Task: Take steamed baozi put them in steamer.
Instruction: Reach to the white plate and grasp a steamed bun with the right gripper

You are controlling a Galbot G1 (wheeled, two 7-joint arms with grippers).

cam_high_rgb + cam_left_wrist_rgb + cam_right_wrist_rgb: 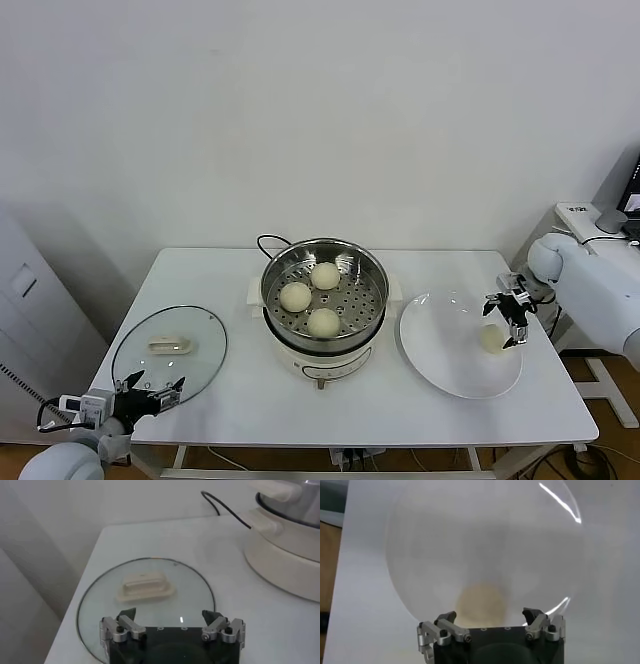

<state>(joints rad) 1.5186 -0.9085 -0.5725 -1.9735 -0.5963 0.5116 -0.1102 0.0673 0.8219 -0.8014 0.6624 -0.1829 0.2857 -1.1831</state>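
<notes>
Three cream-white baozi (323,322) lie in the shiny steel steamer (372,270) at the table's middle, on its white cooker base. One more baozi (492,339) (482,605) rests on the white plate (440,345) at the right. My right gripper (506,314) (490,615) hangs open just above that bun, jaws on either side and apart from it. My left gripper (150,387) (170,616) waits open at the table's front left edge, over the rim of the glass lid (170,350) (150,587).
The glass lid with its white handle (146,586) lies flat on the left of the table. A black cord (270,240) (225,507) runs behind the cooker. A grey cabinet (25,330) stands past the table's left edge.
</notes>
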